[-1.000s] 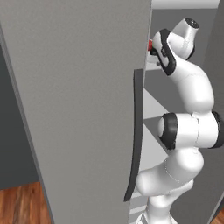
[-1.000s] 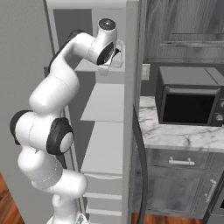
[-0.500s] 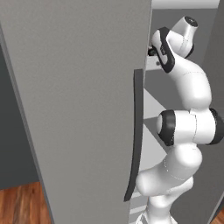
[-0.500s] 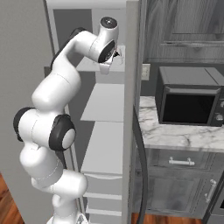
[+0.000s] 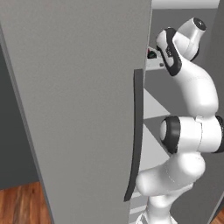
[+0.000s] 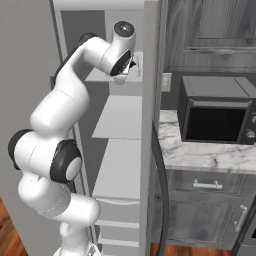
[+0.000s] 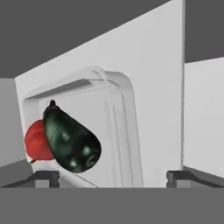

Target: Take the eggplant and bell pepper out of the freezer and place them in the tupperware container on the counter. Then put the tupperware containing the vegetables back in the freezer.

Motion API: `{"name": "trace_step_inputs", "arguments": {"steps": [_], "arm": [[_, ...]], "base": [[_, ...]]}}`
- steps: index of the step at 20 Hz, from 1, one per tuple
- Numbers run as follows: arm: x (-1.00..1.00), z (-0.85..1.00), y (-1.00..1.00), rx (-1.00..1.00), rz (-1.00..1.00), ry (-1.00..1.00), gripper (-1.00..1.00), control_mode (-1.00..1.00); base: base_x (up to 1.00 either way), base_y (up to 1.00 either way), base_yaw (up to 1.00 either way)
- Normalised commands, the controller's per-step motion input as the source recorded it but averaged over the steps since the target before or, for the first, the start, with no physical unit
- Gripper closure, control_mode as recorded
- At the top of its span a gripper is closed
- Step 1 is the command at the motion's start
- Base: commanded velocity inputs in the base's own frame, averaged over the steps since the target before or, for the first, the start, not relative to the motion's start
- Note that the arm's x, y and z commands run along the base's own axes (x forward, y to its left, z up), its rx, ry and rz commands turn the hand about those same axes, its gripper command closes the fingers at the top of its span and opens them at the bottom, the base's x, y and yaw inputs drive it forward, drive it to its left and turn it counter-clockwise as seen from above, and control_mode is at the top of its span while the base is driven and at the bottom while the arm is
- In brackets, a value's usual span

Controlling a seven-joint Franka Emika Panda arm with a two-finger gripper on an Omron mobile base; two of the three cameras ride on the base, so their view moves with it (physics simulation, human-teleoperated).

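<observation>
The hand view looks along my open gripper [image 7: 111, 177], its two fingertips [image 7: 43, 177] standing wide apart with nothing between them. Just ahead lies the tupperware container [image 7: 127, 131], a pale tray with rounded corners, on a white shelf inside the freezer [image 6: 120, 117]. In it rests the dark eggplant [image 7: 70, 140], and the red bell pepper [image 7: 37, 142] sits behind it, partly covered. In the left base view the eggplant [image 5: 152, 54] shows as a dark lump on the upper shelf, past the big grey freezer door [image 5: 65, 109]. In the right base view my gripper [image 6: 131, 65] is at that upper shelf.
The freezer door's long dark handle [image 5: 135, 131] stands close to my arm. Right of the freezer, the white marble counter [image 6: 200, 152] carries a black-fronted microwave [image 6: 215, 117] over grey cabinets with a silver drawer handle [image 6: 207, 185]. White shelves stack below the hand.
The jaws have gone from shut to wide open at the upper freezer shelf. The wrist has shifted slightly; the rest of the arm has hardly moved.
</observation>
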Motion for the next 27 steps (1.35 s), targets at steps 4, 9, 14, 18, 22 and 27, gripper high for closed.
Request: {"name": "trace_step_inputs", "arguments": {"steps": [4,9,14,18,22,27], "arm": [[-0.90,0.00,0.17,-0.01,0.00,-0.18,-1.00,-1.00],[-0.87,0.00,0.51,-0.04,-0.04,-0.08,-1.00,-1.00],[-0.76,0.11,0.11,0.00,-0.07,0.00,-1.00,-1.00],[-0.69,0.31,0.00,0.00,-0.04,0.00,-1.00,-1.00],[-0.74,0.38,0.00,0.00,-0.03,0.00,-1.00,-1.00],[-0.80,0.29,0.00,0.00,0.00,0.00,-1.00,-1.00]], "base": [[0.00,0.00,0.00],[0.00,0.00,0.00],[0.00,0.00,0.00],[0.00,0.00,0.00],[0.00,0.00,0.00],[0.00,0.00,0.00]]}}
